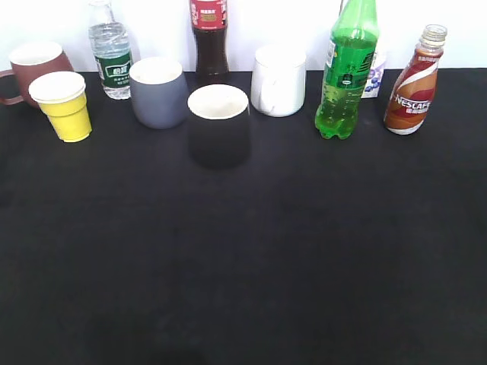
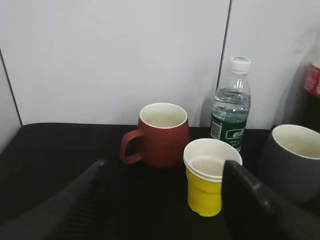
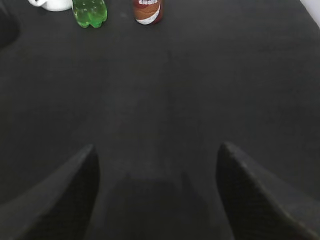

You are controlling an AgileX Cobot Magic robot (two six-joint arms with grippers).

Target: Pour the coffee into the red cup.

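Observation:
The red cup [image 1: 36, 70], a dark red mug with a handle, stands at the far left back of the black table; it also shows in the left wrist view [image 2: 162, 135]. The coffee, a brown Nescafe bottle [image 1: 413, 84], stands upright at the far right back, and its base shows in the right wrist view [image 3: 147, 11]. My left gripper [image 2: 162, 172] is open and empty, facing the red cup from a short way off. My right gripper [image 3: 157, 150] is open and empty above bare table, far from the bottle. Neither gripper shows in the exterior view.
Along the back stand a yellow paper cup [image 1: 65, 105], a water bottle [image 1: 110, 52], a grey cup [image 1: 157, 91], a black cup [image 1: 218, 124], a dark soda bottle [image 1: 209, 38], a white mug [image 1: 278, 80] and a green bottle [image 1: 347, 72]. The black table [image 1: 251, 258] stretches forward.

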